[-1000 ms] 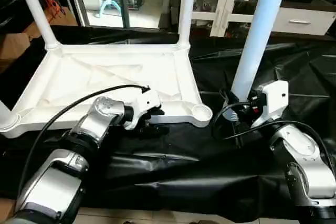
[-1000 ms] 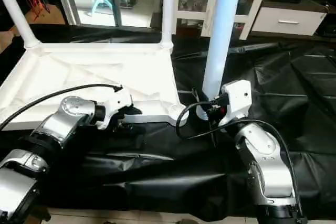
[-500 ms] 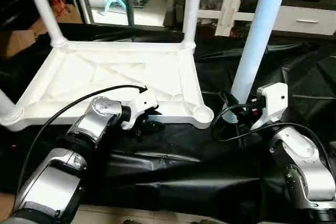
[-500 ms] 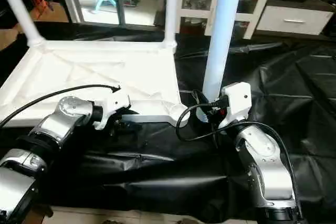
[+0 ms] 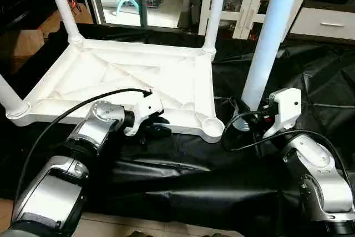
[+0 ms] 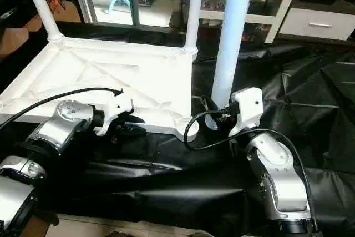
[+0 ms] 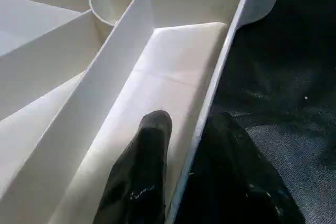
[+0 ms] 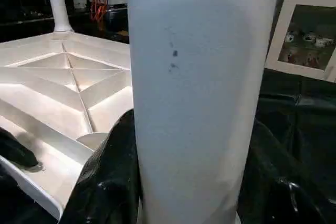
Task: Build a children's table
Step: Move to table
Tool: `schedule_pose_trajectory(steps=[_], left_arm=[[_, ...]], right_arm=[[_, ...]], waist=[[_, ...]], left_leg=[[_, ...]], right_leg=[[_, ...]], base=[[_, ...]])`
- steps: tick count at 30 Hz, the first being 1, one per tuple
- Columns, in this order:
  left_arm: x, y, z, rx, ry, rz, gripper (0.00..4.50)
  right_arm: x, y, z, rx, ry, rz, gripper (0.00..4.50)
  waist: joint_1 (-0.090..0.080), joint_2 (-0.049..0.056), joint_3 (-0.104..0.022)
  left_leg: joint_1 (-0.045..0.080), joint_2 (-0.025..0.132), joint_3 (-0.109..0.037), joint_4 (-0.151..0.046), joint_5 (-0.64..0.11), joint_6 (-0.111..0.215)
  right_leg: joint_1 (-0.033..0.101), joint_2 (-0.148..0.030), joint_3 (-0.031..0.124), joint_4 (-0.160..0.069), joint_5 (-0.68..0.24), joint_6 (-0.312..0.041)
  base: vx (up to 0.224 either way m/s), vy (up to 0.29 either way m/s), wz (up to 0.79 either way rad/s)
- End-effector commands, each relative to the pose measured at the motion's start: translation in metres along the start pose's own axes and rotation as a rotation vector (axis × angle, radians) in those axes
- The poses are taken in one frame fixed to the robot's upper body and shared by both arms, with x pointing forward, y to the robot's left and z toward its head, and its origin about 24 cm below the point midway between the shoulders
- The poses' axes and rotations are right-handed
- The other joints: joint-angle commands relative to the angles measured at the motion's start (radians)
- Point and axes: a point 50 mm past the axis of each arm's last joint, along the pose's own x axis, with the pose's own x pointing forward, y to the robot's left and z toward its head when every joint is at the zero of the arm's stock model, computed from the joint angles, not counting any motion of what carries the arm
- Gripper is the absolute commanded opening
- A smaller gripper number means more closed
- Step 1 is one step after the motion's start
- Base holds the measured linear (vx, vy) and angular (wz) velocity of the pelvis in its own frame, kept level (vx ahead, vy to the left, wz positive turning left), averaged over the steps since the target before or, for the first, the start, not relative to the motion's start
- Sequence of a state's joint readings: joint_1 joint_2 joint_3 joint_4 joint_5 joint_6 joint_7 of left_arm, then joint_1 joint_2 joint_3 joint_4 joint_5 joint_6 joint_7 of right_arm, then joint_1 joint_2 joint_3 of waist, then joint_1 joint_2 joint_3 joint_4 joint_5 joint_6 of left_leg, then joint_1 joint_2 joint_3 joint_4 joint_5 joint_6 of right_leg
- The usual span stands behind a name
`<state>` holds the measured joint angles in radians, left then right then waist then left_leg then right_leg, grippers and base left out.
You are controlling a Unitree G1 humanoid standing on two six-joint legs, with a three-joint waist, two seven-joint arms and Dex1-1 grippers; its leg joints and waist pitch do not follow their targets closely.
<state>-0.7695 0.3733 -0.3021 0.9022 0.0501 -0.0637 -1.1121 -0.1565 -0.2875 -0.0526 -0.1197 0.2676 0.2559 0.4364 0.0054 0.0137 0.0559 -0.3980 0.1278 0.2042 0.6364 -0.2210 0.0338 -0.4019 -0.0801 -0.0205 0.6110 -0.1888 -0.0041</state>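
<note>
Tabletop (image 5: 127, 81) lies inverted at centre; left gripper (image 7: 184, 145) straddles its near rim. Right gripper (image 8: 184, 182) clamps upright fourth leg (image 5: 269, 37), right of empty socket (image 5: 212, 125). Risk: tabletop shifts, leg misses.

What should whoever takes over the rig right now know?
Left gripper: its fingers straddle the tabletop's near rim, one inside, one outside.
Right gripper: shut on the fourth leg, held upright beside the tabletop.
Tabletop lies underside up on black sheeting.
Done: three legs stand in their corner sockets.
Left: seat the held leg in the empty near-right socket.
</note>
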Motion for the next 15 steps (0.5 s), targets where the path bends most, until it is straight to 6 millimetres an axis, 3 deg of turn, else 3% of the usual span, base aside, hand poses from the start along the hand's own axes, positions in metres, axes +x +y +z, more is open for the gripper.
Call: schedule_pose_trajectory(steps=[1,5,13,14,15], left_arm=[[-0.001,0.002,0.012,0.087,0.007,-0.027,1.38],[-0.001,0.004,0.019,0.167,0.007,-0.011,1.73],[-0.006,0.011,0.026,0.21,0.008,-0.007,1.73],[-0.006,0.012,0.028,0.213,0.004,-0.014,1.73],[-0.006,0.012,0.028,0.216,0.005,-0.018,1.73]], right_arm=[[-0.001,0.003,0.006,-0.012,-0.027,0.008,1.9],[-0.002,0.003,0.006,-0.011,-0.027,0.005,1.9],[-0.002,0.002,0.006,-0.014,-0.03,-0.001,1.9],[-0.002,0.002,0.006,-0.014,-0.03,-0.003,1.9],[-0.002,0.002,0.006,-0.014,-0.03,-0.003,1.9]], waist=[[-0.003,0.0,-0.076],[-0.003,0.004,-0.077],[-0.004,0.002,-0.074],[-0.003,0.007,-0.074],[-0.004,0.005,-0.074]], left_leg=[[0.041,0.101,-0.043,-0.082,-0.045,0.08],[0.04,0.102,-0.045,-0.083,-0.049,0.074],[0.037,0.101,-0.044,-0.085,-0.095,0.05],[0.037,0.101,-0.044,-0.084,-0.092,0.049],[0.037,0.1,-0.044,-0.084,-0.091,0.049]], right_leg=[[0.044,-0.08,0.034,-0.042,0.075,-0.319],[0.045,-0.08,0.034,-0.042,0.08,-0.315],[0.047,-0.082,0.037,-0.047,0.03,-0.313],[0.047,-0.081,0.037,-0.047,0.026,-0.312],[0.047,-0.08,0.037,-0.048,0.026,-0.312]], base=[[0.0,0.0,0.0],[0.0,0.0,0.0],[0.0,0.0,0.0],[0.0,0.0,0.0],[0.0,0.0,0.0]])
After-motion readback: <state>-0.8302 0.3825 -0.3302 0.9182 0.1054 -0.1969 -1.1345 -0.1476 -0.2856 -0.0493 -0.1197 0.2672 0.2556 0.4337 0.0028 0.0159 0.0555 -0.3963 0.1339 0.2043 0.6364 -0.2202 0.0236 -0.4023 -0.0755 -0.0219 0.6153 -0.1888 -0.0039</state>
